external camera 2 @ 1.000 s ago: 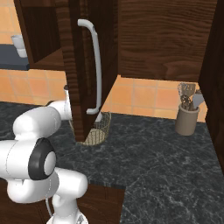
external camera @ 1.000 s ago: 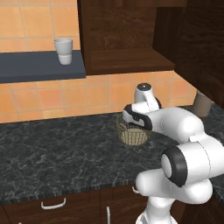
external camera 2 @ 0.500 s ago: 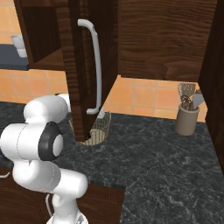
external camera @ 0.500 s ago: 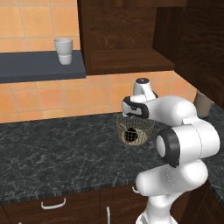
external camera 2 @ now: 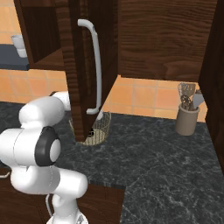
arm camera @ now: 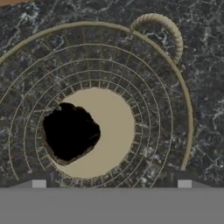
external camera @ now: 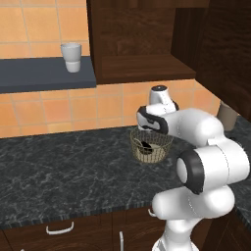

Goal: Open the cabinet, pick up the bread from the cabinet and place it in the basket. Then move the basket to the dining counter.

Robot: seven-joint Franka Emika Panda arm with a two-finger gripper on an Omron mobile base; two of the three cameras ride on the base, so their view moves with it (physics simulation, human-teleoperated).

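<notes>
The wire-mesh basket stands on the black marbled counter, under the open cabinet. The bread, a dark lump, lies on the basket's beige bottom. My gripper hangs just above the basket's rim and points down into it. In the hand view the bread rests left of centre inside the basket, and my gripper is open, fingertips wide apart and holding nothing. The cabinet door with its silver bar handle swings out in front of the basket.
A white cup sits on the grey shelf at the left. A utensil holder stands at the back right of the counter. Low cabinets with small handles run below the counter edge.
The arm's elbow has risen a little while the hand stayed over the basket. The basket has not moved, but the bread is now in it.
</notes>
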